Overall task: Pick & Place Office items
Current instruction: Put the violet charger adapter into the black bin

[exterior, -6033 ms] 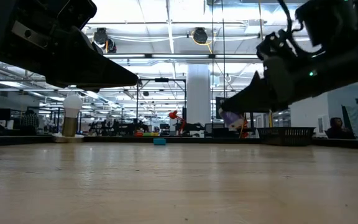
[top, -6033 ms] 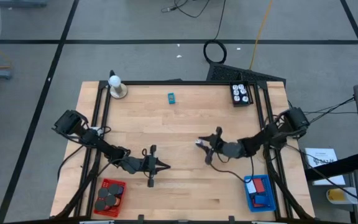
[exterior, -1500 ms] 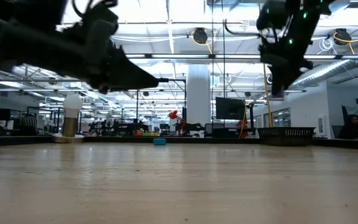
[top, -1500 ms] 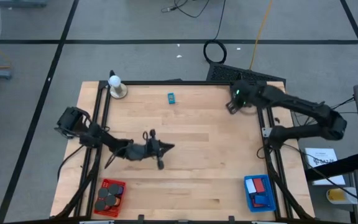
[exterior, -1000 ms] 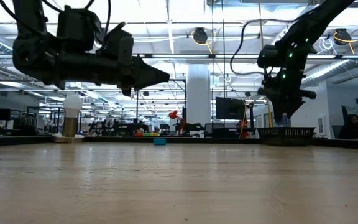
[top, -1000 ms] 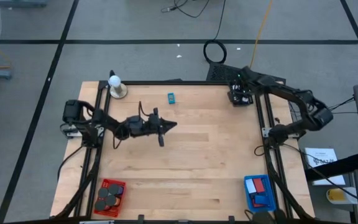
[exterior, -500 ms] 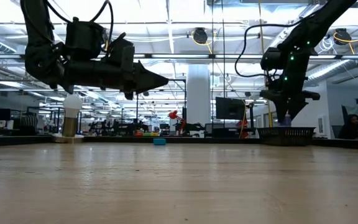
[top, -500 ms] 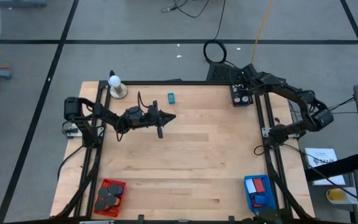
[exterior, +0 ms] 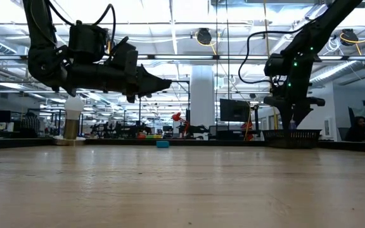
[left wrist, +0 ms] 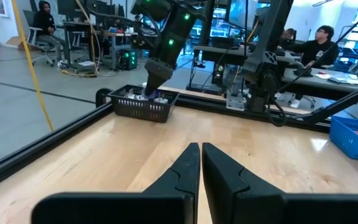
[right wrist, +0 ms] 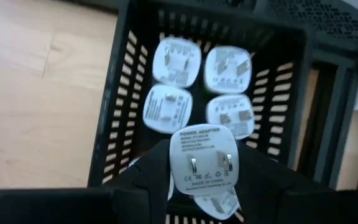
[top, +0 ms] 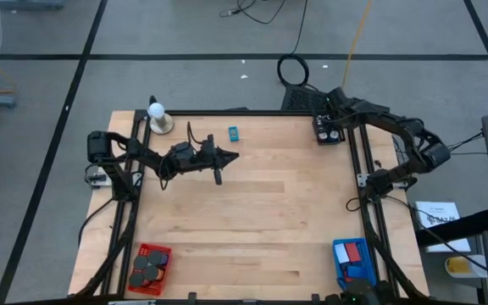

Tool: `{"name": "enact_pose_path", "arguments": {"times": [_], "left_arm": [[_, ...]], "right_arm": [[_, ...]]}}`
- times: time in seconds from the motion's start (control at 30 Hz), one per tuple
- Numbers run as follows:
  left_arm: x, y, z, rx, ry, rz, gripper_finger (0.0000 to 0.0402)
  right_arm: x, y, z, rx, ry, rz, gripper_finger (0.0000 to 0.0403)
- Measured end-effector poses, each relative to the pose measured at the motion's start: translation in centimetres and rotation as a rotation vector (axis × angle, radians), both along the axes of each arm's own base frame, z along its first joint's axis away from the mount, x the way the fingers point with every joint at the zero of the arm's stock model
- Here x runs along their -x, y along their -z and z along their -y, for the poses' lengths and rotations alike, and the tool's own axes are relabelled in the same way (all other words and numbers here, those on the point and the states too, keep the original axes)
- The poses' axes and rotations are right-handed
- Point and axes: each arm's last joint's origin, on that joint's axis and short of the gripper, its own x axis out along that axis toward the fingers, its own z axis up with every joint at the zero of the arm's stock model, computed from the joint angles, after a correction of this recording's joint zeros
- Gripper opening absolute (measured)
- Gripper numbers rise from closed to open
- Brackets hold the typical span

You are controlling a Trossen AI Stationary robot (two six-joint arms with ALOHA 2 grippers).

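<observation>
While the right gripper hangs directly above the black slatted basket at the far right corner of the table, its fingers are clamped on a white power adapter with 2 metal prongs facing the wrist camera. Below the held adapter, 4 more white adapters lie on the floor of that basket in 2 rows of 2, and part of another white piece shows just under the held one. From table height the right gripper hangs just above the basket's rim.

Well away from the basket toward the table's left side, the left gripper hovers above the wood with its 2 dark fingers pressed together and nothing between them. A small teal item lies on the table near the same far edge as the basket, well to its left and just beyond the left gripper's tip.

Far from the basket along the near edge, a blue mesh basket with blue, white and red blocks sits at the near right corner, and a red mesh basket with black round discs sits at the near left corner. At the far left corner, level with the black basket, stands a white ball on a round tan base
</observation>
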Motion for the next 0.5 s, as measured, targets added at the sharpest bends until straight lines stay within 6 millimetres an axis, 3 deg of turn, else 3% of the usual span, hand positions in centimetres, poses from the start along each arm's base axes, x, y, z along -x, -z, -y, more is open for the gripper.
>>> {"name": "enact_pose_path", "arguments": {"times": [0.5], "left_arm": [[0.0, 0.0, 0.0, 0.001, 0.0, 0.0, 0.0021]], "right_arm": [[0.1, 1.7, -0.3, -0.049, -0.018, 0.001, 0.0144]]}}
